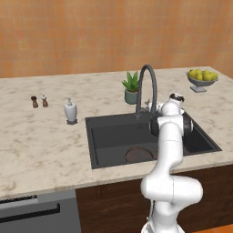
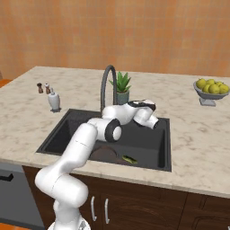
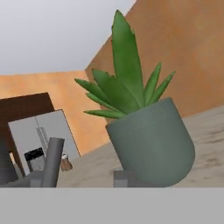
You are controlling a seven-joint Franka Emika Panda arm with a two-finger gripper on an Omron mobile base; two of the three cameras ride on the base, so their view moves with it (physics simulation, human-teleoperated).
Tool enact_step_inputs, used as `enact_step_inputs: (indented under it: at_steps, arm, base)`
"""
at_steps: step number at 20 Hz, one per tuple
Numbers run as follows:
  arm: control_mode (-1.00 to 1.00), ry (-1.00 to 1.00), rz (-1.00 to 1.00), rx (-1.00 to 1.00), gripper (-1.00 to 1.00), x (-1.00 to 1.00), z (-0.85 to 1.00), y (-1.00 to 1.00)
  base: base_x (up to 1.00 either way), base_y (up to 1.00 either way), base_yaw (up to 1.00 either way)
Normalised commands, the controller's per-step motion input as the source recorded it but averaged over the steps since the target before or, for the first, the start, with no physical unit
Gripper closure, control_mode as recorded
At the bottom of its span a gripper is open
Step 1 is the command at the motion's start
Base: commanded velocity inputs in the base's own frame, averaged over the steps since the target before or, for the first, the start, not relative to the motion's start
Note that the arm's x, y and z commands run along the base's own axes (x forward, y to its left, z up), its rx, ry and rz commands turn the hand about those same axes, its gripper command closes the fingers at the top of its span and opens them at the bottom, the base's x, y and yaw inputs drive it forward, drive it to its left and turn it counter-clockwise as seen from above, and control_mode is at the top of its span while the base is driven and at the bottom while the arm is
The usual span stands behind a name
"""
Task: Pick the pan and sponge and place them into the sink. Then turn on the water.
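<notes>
1. Pan (image 2: 104,154) sits on the floor of the sink (image 2: 58,134) at its near edge. Sponge (image 2: 130,159) lies just beside it, also in the basin. We judge the placing steps done.
2. That leaves the water. No blue stream shows under the spout, so the tap (image 1: 146,86) reads as off.
3. Our arm reaches over the basin toward the back rim. The gripper (image 2: 155,122) sits near the tap base, on the plant side.
4. Jaw state: we cannot tell. The fingertips are hidden in both base views, and whether they pinch anything isn't visible.
5. In the hand view we see a grey upright stub (image 3: 52,162) low on the left, likely a tap lever, but we can't confirm contact.
6. Next move, as we judge it: get on the lever and swing it. That calls for a short, controlled sweep, not a long reach.
7. Room: the potted plant (image 2: 121,89) stands right behind the tap, close to the hand. Tight on that side.
8. The arched tap neck is the other obstacle, just beside the wrist.
9. Soap dispenser (image 1: 70,110) and the two shakers (image 1: 39,101) are well apart, on the left counter.
10. Fruit bowl (image 1: 202,78) sits far right, out of the way.
</notes>
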Motion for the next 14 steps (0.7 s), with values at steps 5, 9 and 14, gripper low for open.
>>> enact_step_inputs:
  at_steps: [5,9,14]
  arm:
    - [-1.0,0.31,-0.25,0.09,1.0,0.11,-0.31,-0.95]
    - [-1.0,0.02,-0.24,0.12,1.0,-0.79,0.17,-0.8]
    - [-1.0,-0.09,-0.21,0.14,1.0,-1.0,0.53,-0.58]
  base:
    - [0.0,0.0,0.0]
    - [0.0,0.0,0.0]
    - [0.0,0.0,0.0]
